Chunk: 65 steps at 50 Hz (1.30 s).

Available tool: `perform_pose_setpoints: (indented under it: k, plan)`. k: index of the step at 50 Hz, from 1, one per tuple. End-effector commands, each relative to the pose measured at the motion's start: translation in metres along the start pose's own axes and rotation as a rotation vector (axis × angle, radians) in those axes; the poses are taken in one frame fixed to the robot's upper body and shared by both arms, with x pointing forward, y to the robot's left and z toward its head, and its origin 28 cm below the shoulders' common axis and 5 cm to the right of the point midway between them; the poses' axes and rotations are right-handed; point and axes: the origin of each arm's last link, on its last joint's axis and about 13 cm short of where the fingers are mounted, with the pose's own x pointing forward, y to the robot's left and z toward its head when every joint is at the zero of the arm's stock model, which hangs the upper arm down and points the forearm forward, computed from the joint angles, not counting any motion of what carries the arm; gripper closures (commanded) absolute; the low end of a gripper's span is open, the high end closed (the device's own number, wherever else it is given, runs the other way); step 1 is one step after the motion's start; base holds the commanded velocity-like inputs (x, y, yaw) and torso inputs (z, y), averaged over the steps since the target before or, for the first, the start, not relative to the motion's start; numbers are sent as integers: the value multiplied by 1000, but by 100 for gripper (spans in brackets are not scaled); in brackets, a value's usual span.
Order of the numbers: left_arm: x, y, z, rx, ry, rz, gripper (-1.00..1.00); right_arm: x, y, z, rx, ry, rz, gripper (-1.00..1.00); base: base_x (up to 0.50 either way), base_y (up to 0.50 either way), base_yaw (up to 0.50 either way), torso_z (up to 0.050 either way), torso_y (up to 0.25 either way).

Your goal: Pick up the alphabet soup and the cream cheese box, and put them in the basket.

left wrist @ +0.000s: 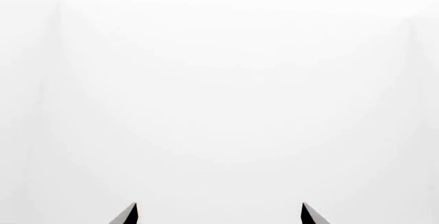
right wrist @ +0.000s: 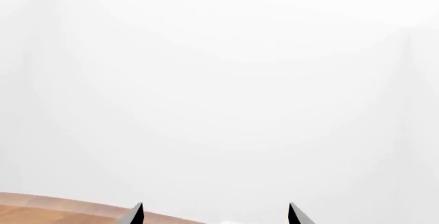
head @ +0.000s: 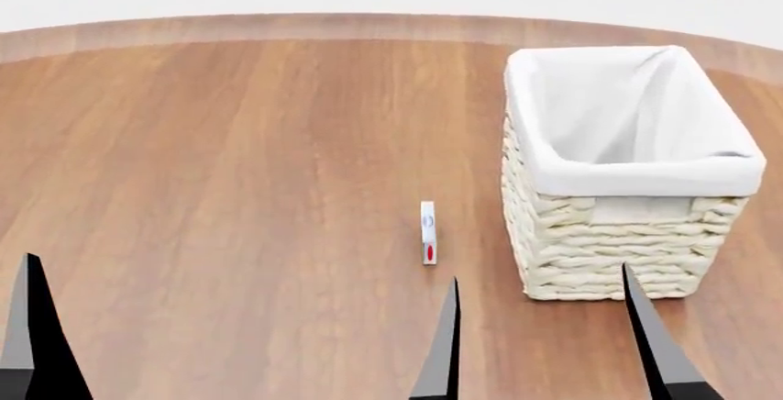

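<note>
The cream cheese box (head: 427,232), thin and white with a blue oval and a red spot, stands on its edge on the wooden table (head: 245,161), just left of the basket (head: 612,226). The basket is cream wicker with a white cloth lining and looks empty. The alphabet soup is out of view. My right gripper (head: 540,272) is open and empty, low in the head view, in front of the basket and the box. My left gripper (left wrist: 219,204) is open and empty; one of its fingers (head: 31,327) shows at the head view's lower left.
The round table's far edge (head: 367,22) curves along the back, with a white floor or wall behind it. Both wrist views face a blank white background; the right wrist view catches a strip of the table (right wrist: 41,206).
</note>
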Motion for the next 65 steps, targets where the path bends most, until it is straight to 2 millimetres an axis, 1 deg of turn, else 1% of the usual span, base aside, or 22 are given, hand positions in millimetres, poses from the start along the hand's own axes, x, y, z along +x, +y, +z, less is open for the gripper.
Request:
perform_pose_setpoints:
  k: [1, 65]
  plan:
    - [0, 0, -1, -4, 6, 2, -100, 0, 0, -1, -3, 3, 1, -100, 199, 0, 0, 0, 0]
    - [1, -1, -4, -6, 14, -13, -100, 0, 0, -1, 8, 5, 13, -100, 202, 0, 0, 0, 0]
